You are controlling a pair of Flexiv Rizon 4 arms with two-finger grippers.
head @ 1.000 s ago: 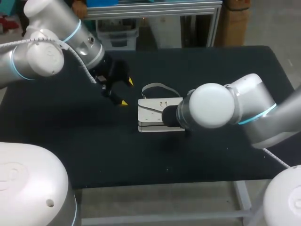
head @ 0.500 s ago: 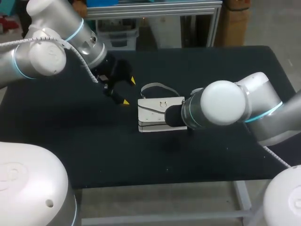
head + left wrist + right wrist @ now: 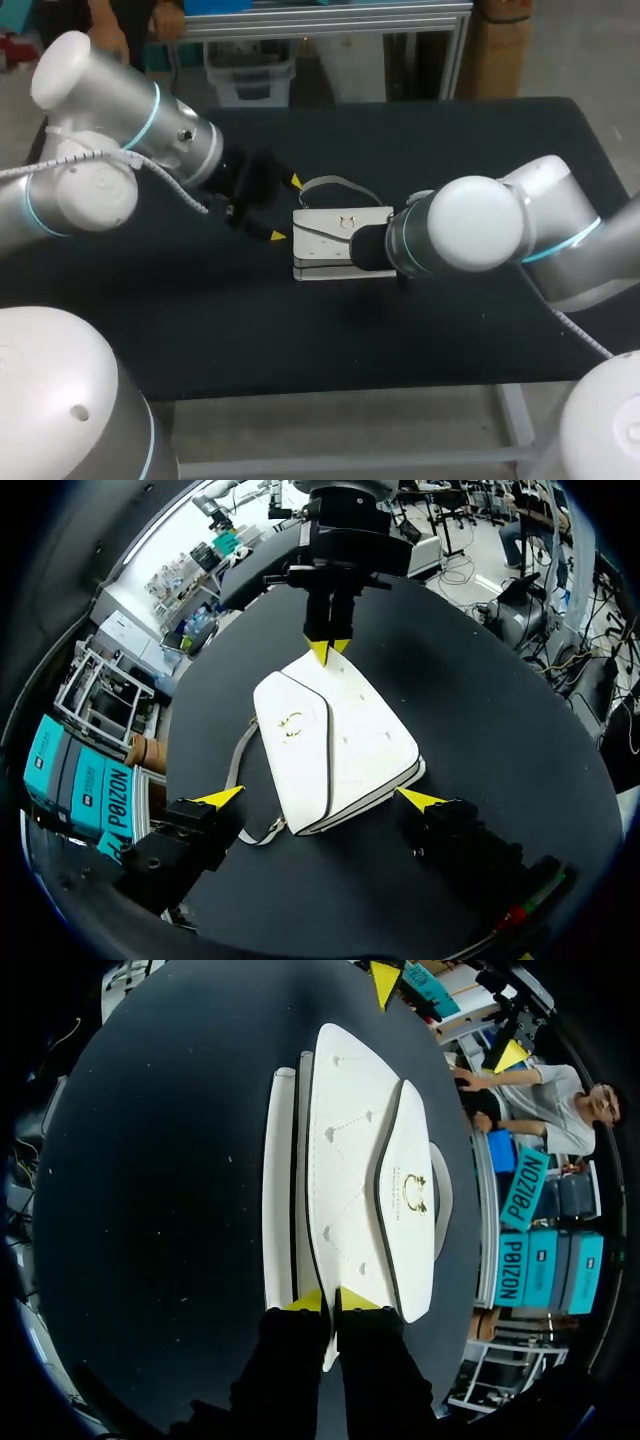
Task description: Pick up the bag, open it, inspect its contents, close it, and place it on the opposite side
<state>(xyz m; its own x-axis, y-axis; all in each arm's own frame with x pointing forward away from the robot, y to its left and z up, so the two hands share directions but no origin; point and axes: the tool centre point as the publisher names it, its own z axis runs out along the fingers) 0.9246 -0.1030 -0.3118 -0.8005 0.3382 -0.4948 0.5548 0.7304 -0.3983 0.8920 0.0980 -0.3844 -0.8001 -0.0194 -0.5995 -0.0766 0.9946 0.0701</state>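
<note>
A white bag (image 3: pixel 325 243) with a grey strap (image 3: pixel 335 183) and a small metal clasp lies flat in the middle of the black table (image 3: pixel 460 150). My left gripper (image 3: pixel 287 208) stands open just left of the bag. In the left wrist view the bag (image 3: pixel 335 745) lies ahead of the left gripper (image 3: pixel 320 800), whose fingers are spread narrower than the bag. My right gripper (image 3: pixel 331 1302) is shut on the bag's (image 3: pixel 350 1170) near edge. The left wrist view shows the right gripper (image 3: pixel 328 650) pinching that side. My right wrist hides this grip in the head view.
The table's black cloth carries nothing but the bag. The table's front edge (image 3: pixel 350 390) runs below the bag. My right arm's wrist (image 3: pixel 470 225) hangs over the table beside the bag's right end.
My left gripper has moved right, from well clear of the bag up to its left end. My right arm has shifted slightly right. The bag has stayed in place.
</note>
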